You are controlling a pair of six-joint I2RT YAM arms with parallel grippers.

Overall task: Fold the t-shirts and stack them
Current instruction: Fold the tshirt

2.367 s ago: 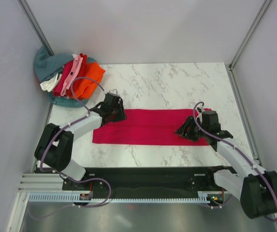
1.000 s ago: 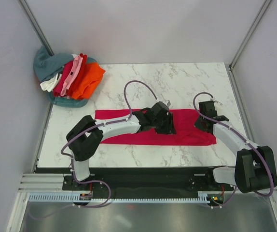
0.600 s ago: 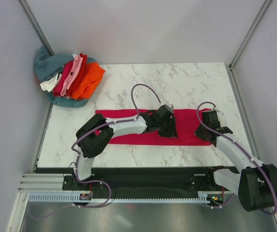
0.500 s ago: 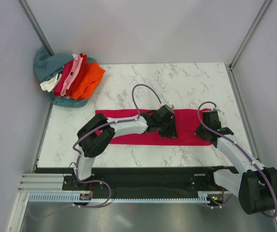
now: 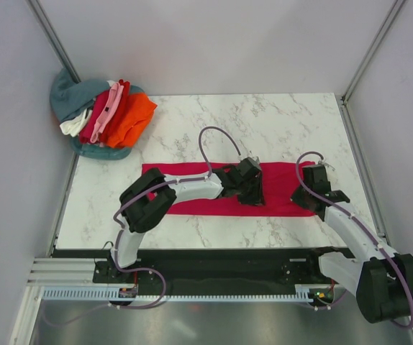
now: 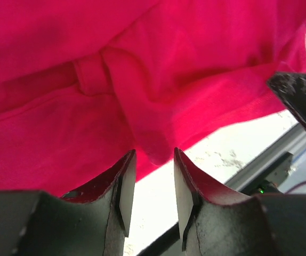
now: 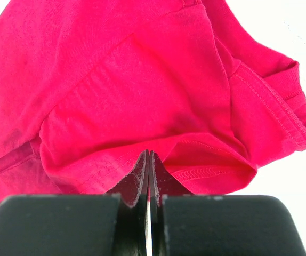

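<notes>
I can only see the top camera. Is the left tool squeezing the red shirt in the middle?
Observer: No. The left wrist view shows the left tool open. A fold of the crimson shirt dips just into its gap and is not squeezed.
Operator: And is the right tool holding on?
Observer: It looks like it. In the right wrist view the right tool is pinched shut, with the shirt's hemmed edge bunched at its tip.

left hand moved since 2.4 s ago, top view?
Yes. The left hand has travelled right along the crimson t-shirt, from its left end to its middle, away from the corner shirt pile.
</notes>
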